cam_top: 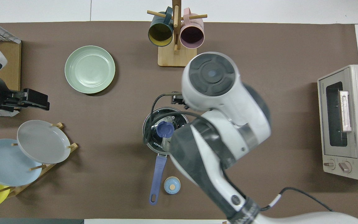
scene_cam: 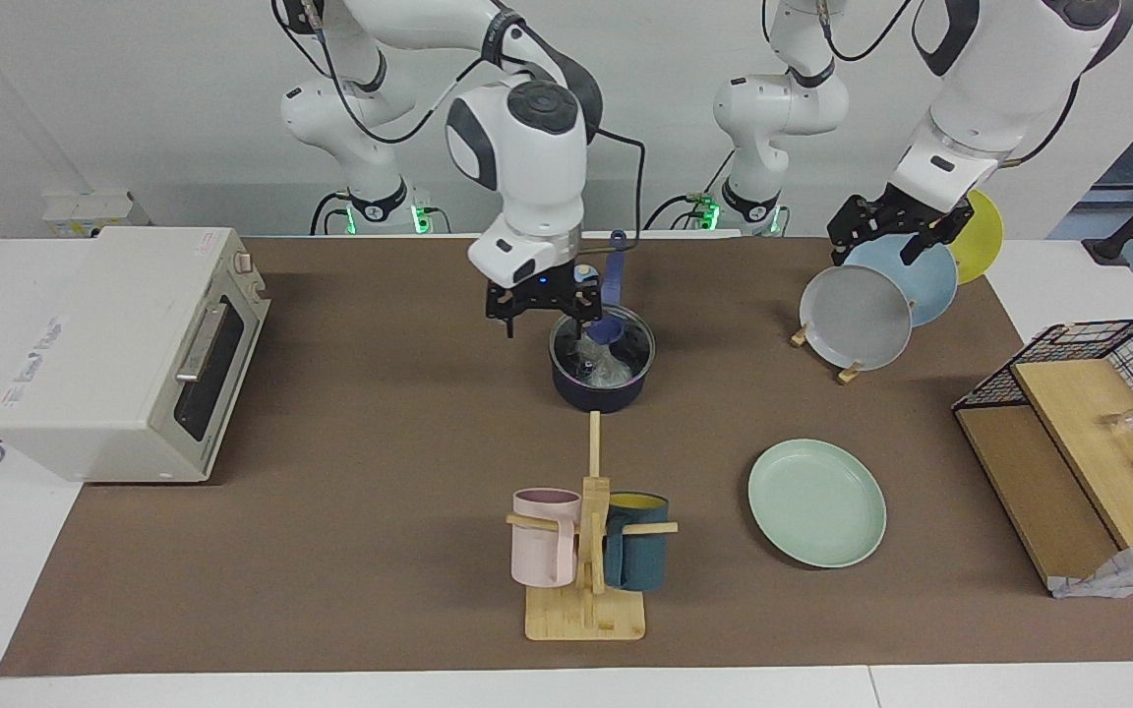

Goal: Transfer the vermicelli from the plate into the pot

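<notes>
While the right gripper (scene_cam: pixel 544 313) moved fast, well above and to one side of the pot (scene_cam: pixel 602 391) at the centre of the facing frame, its fingers stood apart and held nothing. Inside the pot lay the vermicelli (scene_cam: pixel 604 366), a pale glassy tangle against the black interior, fully covered by a clear lid with a blue knob (scene_cam: pixel 606 332). From the overhead camera the pot (cam_top: pixel 149 141) sat just below the middle of the frame, partly hidden by the right arm, with its long blue handle (cam_top: pixel 157 179) running toward the bottom edge and a small light-blue cap (cam_top: pixel 172 185) lying just beside it.

At the lower right of the facing frame the mint-green plate (scene_cam: pixel 816 502) lay flat and bare; overhead, the same plate (cam_top: pixel 89 69) appeared in the upper left, well apart from the pot. A wooden mug stand (scene_cam: pixel 585 615) with a pink mug (scene_cam: pixel 545 536) and a teal mug (scene_cam: pixel 637 555) occupied the lower centre of the facing frame, between pot and frame bottom.

The left gripper (scene_cam: pixel 879 228) waited in the air at the upper right of the facing frame, over a rack of grey (scene_cam: pixel 856 317), light-blue (scene_cam: pixel 921 277) and yellow (scene_cam: pixel 982 234) plates; its fingers were open. A toaster oven (scene_cam: pixel 124 354) stood at the left edge.
</notes>
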Controlling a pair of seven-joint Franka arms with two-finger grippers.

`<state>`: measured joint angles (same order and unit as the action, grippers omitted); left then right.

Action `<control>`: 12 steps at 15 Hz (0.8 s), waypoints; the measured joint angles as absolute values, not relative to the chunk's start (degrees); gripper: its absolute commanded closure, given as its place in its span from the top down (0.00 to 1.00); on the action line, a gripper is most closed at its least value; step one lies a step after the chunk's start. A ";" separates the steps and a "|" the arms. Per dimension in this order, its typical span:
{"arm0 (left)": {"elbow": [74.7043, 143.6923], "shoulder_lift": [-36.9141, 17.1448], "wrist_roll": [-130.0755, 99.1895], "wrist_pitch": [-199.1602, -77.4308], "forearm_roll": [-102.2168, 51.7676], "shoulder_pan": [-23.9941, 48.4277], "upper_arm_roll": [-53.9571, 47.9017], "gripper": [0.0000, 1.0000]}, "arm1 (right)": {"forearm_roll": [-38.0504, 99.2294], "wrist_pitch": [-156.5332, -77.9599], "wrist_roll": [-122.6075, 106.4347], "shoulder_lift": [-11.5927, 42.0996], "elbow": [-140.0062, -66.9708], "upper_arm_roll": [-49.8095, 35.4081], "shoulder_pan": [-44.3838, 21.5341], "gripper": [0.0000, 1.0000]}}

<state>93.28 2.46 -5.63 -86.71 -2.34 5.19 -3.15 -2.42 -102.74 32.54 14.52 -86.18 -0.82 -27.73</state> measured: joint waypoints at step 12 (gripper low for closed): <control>93.28 2.46 -5.63 -86.71 -2.34 4.98 -3.15 1.00 | -2.35 -83.74 7.55 0.78 -87.83 0.14 -5.88 1.00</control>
<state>93.28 2.46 -5.63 -86.71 -2.34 4.98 -3.15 -2.35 -83.74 7.55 0.78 -87.83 0.14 -5.88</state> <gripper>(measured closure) 0.000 0.000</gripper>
